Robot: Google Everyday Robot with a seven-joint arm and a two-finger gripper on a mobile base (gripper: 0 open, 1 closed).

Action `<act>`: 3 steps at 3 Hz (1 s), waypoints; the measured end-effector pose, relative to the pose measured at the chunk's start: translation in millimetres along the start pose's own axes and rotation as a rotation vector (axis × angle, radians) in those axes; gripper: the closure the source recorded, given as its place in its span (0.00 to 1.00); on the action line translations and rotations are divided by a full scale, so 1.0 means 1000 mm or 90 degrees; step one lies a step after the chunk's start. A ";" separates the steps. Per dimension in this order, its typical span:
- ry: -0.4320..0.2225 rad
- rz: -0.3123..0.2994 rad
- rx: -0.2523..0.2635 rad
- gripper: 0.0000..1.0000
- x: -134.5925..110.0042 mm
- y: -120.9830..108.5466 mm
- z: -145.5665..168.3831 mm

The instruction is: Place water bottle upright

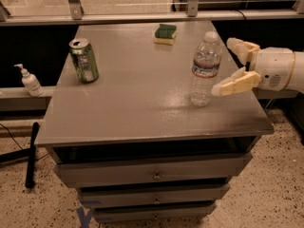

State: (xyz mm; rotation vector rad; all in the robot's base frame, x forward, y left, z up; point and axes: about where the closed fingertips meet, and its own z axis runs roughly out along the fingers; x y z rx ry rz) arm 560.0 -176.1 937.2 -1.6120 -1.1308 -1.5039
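Clear ribbed water bottle point(205, 70), white cap, white label edged red and blue, standing upright on the bench point(137, 103), just beside the hand point(223, 66), directly off the tips of its spread fingers

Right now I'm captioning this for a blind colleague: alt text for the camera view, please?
A clear water bottle stands upright near the right edge of a gray drawer cabinet, the robot's open gripper just to its right. A green drink can stands at left, a sponge at the back.
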 end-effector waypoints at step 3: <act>-0.012 -0.037 -0.043 0.00 0.053 0.020 -0.068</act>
